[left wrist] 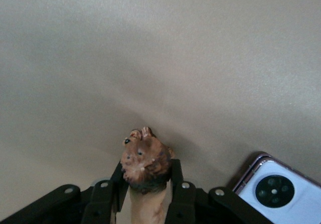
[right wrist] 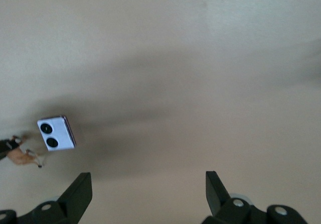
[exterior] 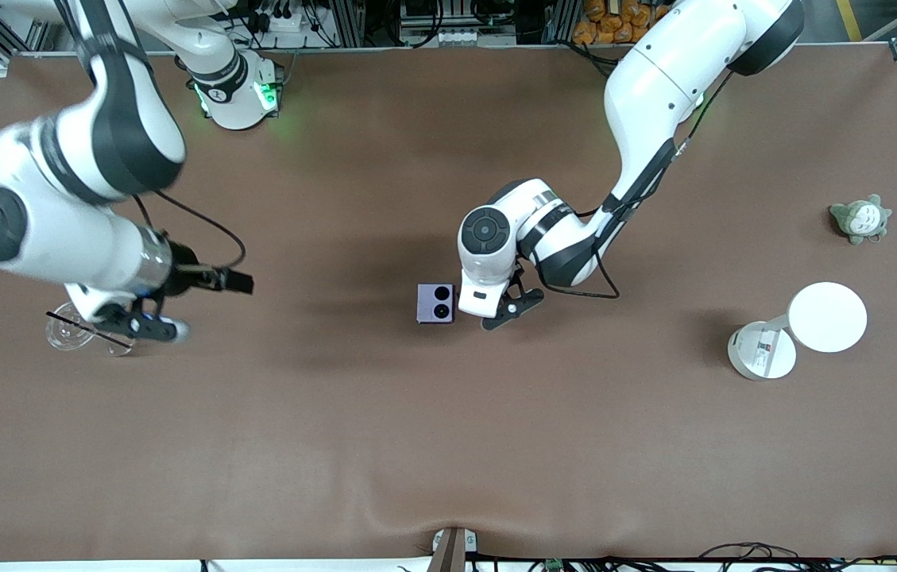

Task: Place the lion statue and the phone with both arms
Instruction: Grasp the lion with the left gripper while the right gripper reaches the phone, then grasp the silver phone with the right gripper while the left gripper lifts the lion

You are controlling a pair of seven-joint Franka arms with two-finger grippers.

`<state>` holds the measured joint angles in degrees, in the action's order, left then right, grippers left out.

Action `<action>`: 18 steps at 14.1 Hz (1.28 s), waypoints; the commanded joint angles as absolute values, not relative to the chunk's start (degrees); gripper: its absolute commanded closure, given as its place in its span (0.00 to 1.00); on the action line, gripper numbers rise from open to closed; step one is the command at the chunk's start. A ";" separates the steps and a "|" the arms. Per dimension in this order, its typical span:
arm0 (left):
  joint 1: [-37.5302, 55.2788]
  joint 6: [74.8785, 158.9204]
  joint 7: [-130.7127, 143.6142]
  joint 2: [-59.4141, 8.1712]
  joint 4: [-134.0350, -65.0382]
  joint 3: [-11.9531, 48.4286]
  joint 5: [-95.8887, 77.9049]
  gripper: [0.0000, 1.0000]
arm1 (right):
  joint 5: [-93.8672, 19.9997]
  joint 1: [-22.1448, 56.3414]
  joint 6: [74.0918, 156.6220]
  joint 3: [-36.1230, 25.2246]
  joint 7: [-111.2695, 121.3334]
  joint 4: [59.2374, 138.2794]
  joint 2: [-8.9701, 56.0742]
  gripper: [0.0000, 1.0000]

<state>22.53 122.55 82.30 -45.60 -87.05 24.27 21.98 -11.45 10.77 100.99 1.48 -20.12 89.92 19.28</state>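
The lion statue (left wrist: 145,159), brown with a darker head, is held between the fingers of my left gripper (left wrist: 147,173), head end sticking out. That gripper (exterior: 508,307) is low over the middle of the table, right beside the phone (exterior: 435,303). The phone is pale lavender, lies flat with two black camera circles up, and also shows in the left wrist view (left wrist: 283,194). The right wrist view shows the phone (right wrist: 56,133) and the lion (right wrist: 22,156) far off. My right gripper (right wrist: 148,184) is open and empty, over the right arm's end of the table (exterior: 144,325).
A clear glass dish (exterior: 68,334) with a thin dark stick lies under the right gripper. A white round lamp (exterior: 827,316) on a white base (exterior: 762,350) and a grey-green plush (exterior: 861,218) stand at the left arm's end.
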 commanded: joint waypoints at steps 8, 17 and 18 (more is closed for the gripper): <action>16.27 111.11 73.16 -37.90 -86.39 24.34 24.26 1.00 | -13.62 15.10 106.16 1.32 -20.57 89.38 24.34 0.00; -1.72 106.26 39.84 -29.18 -92.89 29.68 22.94 1.00 | -6.97 32.68 113.81 1.05 -28.30 85.45 35.14 0.00; -5.50 106.26 37.90 -29.18 -93.42 32.32 22.94 1.00 | -4.86 33.65 114.17 1.14 -28.39 84.21 36.98 0.00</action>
<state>1.32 106.32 42.24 -31.50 -90.03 27.45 23.27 -8.57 32.16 114.27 1.65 -27.65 88.90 32.45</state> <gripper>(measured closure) 0.626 0.000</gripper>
